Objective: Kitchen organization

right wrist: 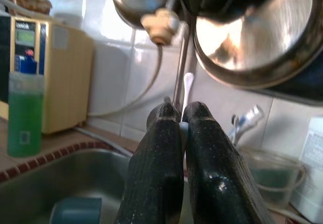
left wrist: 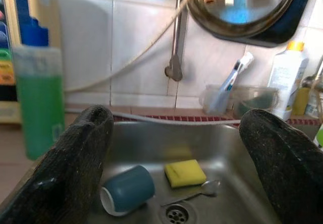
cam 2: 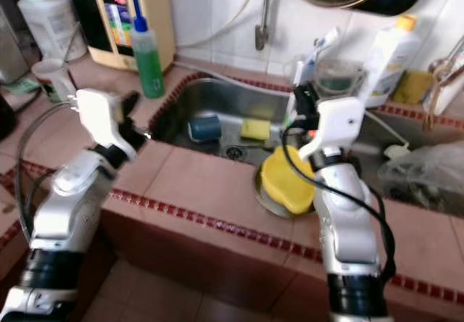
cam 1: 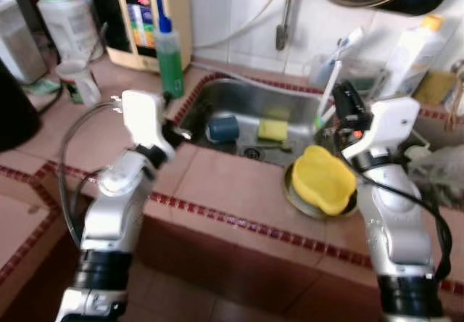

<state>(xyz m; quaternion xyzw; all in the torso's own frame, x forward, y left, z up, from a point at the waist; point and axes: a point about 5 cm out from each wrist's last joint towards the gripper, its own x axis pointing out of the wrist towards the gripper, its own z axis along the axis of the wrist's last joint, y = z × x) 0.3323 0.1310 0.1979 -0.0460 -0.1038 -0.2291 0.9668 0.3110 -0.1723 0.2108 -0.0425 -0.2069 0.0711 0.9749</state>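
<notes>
My right gripper (cam 1: 345,106) hovers over the sink's right side, shut on a thin white toothbrush-like stick (cam 1: 328,90). The stick's rounded white end (right wrist: 187,82) pokes out above the closed fingertips. My left gripper (cam 1: 174,129) is open at the left rim of the steel sink (cam 1: 239,90), its fingers (left wrist: 75,158) spread wide with nothing between them. Inside the sink lie a blue cup (left wrist: 127,189) on its side, a yellow sponge (left wrist: 184,172) and a spoon (left wrist: 199,190) by the drain. A yellow dish (cam 1: 322,180) rests on a metal plate at the sink's front edge.
A green soap bottle (cam 1: 171,59) stands at the sink's back left corner, with a white mug (cam 1: 76,81) further left. A tap (left wrist: 175,42) hangs above the sink, with pans on the wall. Clear tubs with toothbrushes (left wrist: 229,85) and a white bottle (cam 1: 411,50) line the back right.
</notes>
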